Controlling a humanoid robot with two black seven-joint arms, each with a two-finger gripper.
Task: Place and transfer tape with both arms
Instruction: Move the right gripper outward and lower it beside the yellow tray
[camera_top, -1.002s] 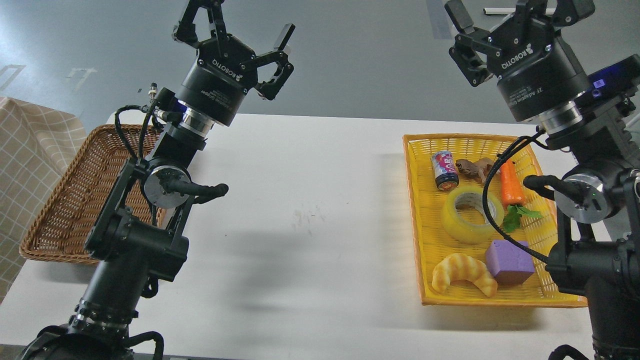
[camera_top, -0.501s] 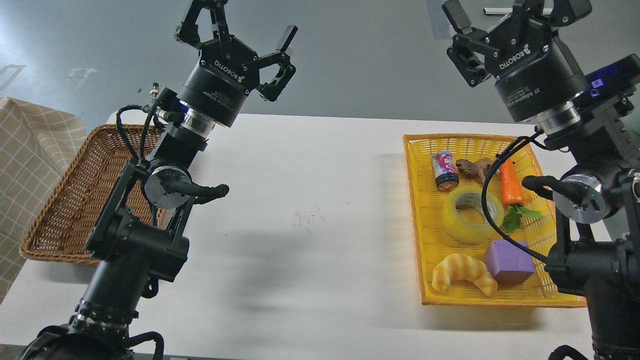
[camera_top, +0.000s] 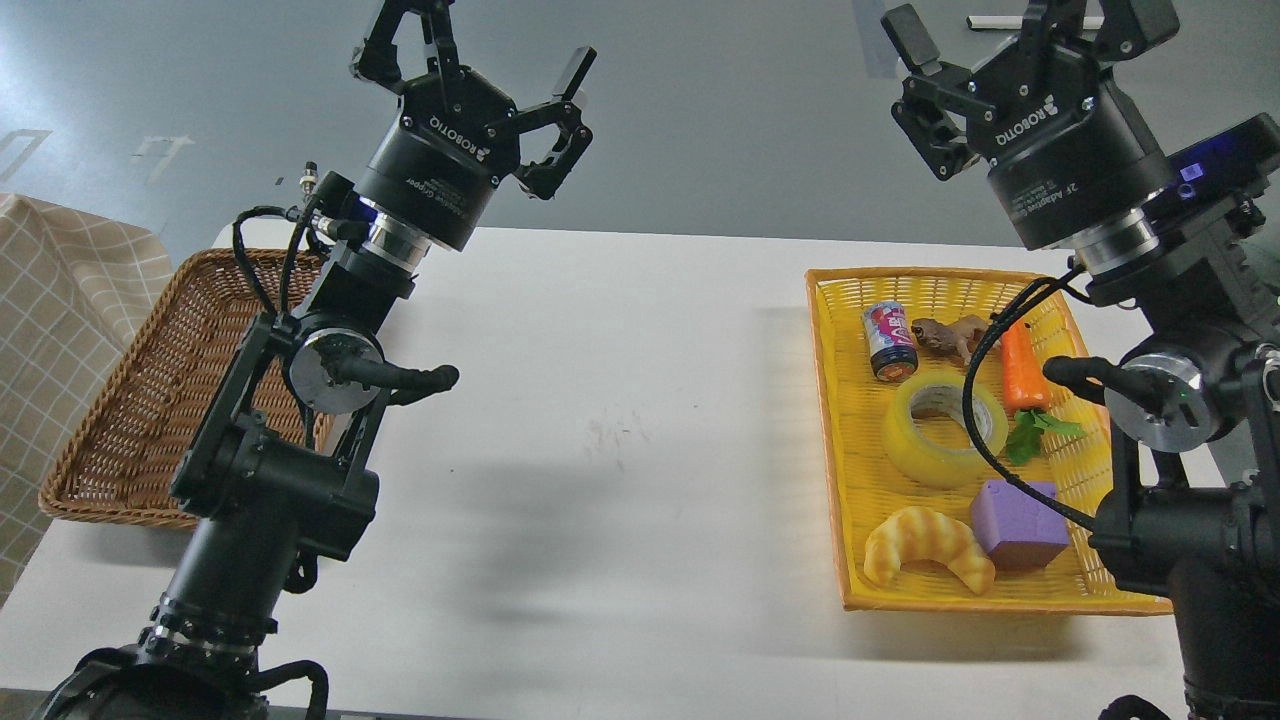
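Nearest the view, a croissant (camera_top: 928, 548) and a purple block (camera_top: 1018, 524) are seen at the near end of the yellow basket (camera_top: 828, 420), which stands on the right part of the white tabletop (camera_top: 620, 420). Just beyond them the tape (camera_top: 944, 428) is found lying flat on the basket floor, its hole facing upward, a black cable of the right arm crossing in front of it. A carrot (camera_top: 1020, 368) is set just beside it on the right, a small can (camera_top: 889, 340) beyond it.

Farther off, the right tool (camera_top: 1010, 45) is held high above the basket's far end, its fingers spread apart and nothing between them. The tape thus lies below and nearer than this tool. The left tool (camera_top: 480, 70), likewise spread and empty, is raised well apart from the tape, over the far-left tabletop beside a brown wicker basket (camera_top: 120, 400). The right arm is judged the nearer for the pick.
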